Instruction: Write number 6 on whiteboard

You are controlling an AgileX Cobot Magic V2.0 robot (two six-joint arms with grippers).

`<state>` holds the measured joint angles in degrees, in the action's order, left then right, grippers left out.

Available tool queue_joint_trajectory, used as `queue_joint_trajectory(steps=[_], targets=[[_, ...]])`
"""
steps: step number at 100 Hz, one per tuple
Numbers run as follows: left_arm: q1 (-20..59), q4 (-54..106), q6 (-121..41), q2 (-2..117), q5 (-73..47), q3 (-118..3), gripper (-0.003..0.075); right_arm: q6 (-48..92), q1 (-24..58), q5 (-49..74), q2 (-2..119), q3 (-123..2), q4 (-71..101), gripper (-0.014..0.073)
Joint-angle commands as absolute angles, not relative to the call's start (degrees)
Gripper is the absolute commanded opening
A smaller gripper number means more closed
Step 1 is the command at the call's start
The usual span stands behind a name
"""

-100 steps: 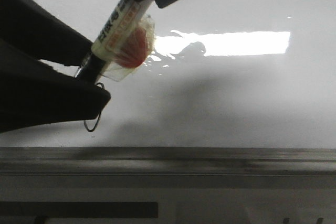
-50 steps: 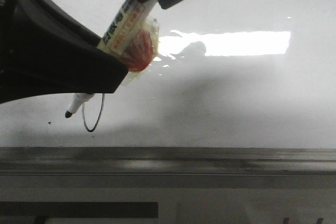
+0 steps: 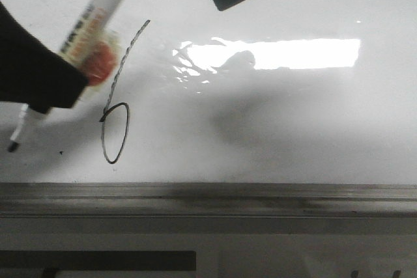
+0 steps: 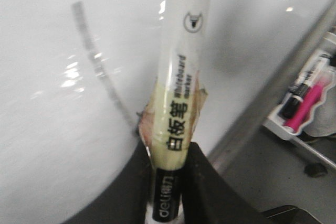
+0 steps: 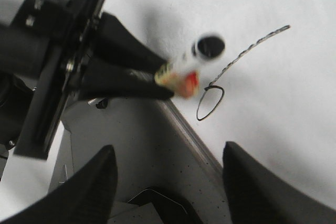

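The number 6 point(image 3: 116, 122) is drawn in thin black on the whiteboard point(image 3: 293, 128), a slanted stem above a narrow oval loop. It also shows in the right wrist view point(image 5: 212, 100). My left gripper point(image 4: 169, 150) is shut on a whiteboard marker point(image 3: 81, 34) wrapped in tape with a red patch. The marker's tip point(image 3: 12, 146) points down, left of the loop and apart from it. In the right wrist view the left gripper point(image 5: 168, 80) holds the marker point(image 5: 191, 61) beside the 6. My right gripper point(image 5: 168, 146) is open and empty over the grey ledge.
A grey metal ledge point(image 3: 260, 200) runs along the board's lower edge. A bright rectangular glare point(image 3: 287, 53) lies on the board. A small black speck point(image 3: 61, 153) sits left of the loop. A tray with pink and black markers point(image 4: 307, 103) lies beyond the ledge.
My left gripper has carried the marker left and away from the loop, uncovering the whole 6 with its long stem. The right arm has stayed put.
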<state>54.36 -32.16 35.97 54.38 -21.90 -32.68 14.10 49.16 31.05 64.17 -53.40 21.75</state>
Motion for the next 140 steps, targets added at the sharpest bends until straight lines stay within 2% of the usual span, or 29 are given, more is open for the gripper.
queue_joint_trajectory(steps=[1, 16, 33, 69, 107, 114, 131, 140], targets=[[51.19, -31.08, 42.64, 52.08, -24.6, -35.76, -0.0019, 14.55, 49.18, 27.36, 62.85, -55.17, 21.98, 0.0393], [46.31, -21.9, 44.16, 51.41, -22.83, -35.75, -0.0019, 14.55, 49.18, 27.23, 62.85, -55.17, 21.98, 0.0384], [43.47, -18.94, 44.16, 53.43, -19.18, -34.94, -0.0019, 14.55, 49.18, 27.23, 62.85, -55.17, 21.98, 0.0384], [43.13, -18.07, 44.16, 59.48, -16.22, -34.94, -0.0019, 14.55, 49.18, 27.23, 62.85, -55.17, 21.98, 0.0384], [42.67, -17.18, 44.28, 60.46, -14.38, -34.94, -0.0012, 14.55, 49.18, 27.23, 62.85, -55.17, 21.98, 0.0384], [42.67, -17.18, 44.28, 60.46, -14.38, -34.94, 0.0039, 14.55, 49.18, 27.23, 62.85, -55.17, 21.98, 0.0384], [42.67, -16.69, 44.28, 60.34, -14.5, -34.94, 0.0328, 14.55, 49.18, 27.23, 62.85, -55.17, 21.98, 0.0384], [42.67, -16.69, 44.28, 60.06, -15.04, -34.94, 0.0415, 14.55, 49.18, 27.23, 62.85, -55.17, 21.98, 0.0384]])
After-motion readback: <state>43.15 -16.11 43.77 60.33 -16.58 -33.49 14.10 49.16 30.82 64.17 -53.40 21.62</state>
